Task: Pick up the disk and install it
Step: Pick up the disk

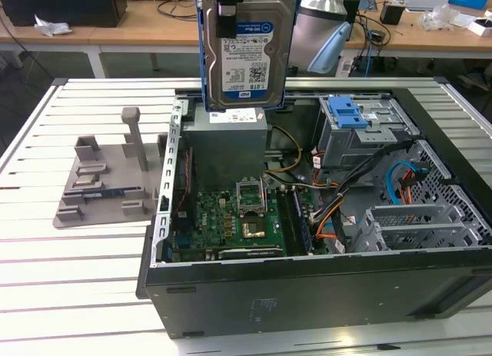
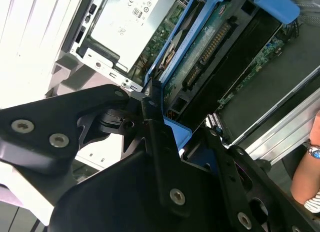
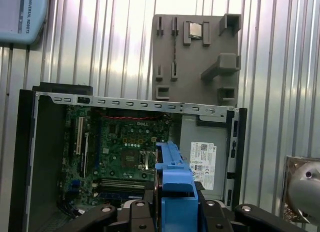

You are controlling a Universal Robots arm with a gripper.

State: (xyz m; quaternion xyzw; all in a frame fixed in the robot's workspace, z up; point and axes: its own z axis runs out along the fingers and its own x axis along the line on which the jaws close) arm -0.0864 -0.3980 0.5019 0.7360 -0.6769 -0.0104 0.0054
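- Step in hand: carry phase, with pick-up complete and install not yet done.
- Tool state: black two-fingered tool (image 1: 228, 16) closed narrow on the flat rectangular silver metal disk (image 1: 244, 52), gripping across the blue plastic carrier rails at one end.
- Grip confirmed in both wrist views: clamped on the blue rail edge, with no visible slack.
- Location of disk: suspended upright in the air above the open black computer case (image 1: 307, 287), over the large grey power-supply box (image 1: 227, 137).
- Offset toward the exterior view's left of the grey metal drive cage with the blue ribbed latch (image 1: 347, 110).
- Clearance under the disk: probably apart from the box top, though not confirmable from the exterior view's angle.
- Appearance of disk: label side facing the exterior view, with a white-and-blue barcode label on bare silver metal.
- Framed by blue rails along both long edges.
- Green circuit board and black connector row visible on the reverse side in the second wrist view.
- Judged requirement for install: move across toward the drive cage and line the rails up square with the bay guides.
- Keep clear of the orange and black cable bundle (image 1: 338, 210) and the green motherboard (image 1: 231, 217).
- Hold a firm grip to prevent swing of the upright disk.
- Nearby, off task: grey plastic fixture plate (image 1: 108, 179) on the white slatted bench (image 1: 77, 294).
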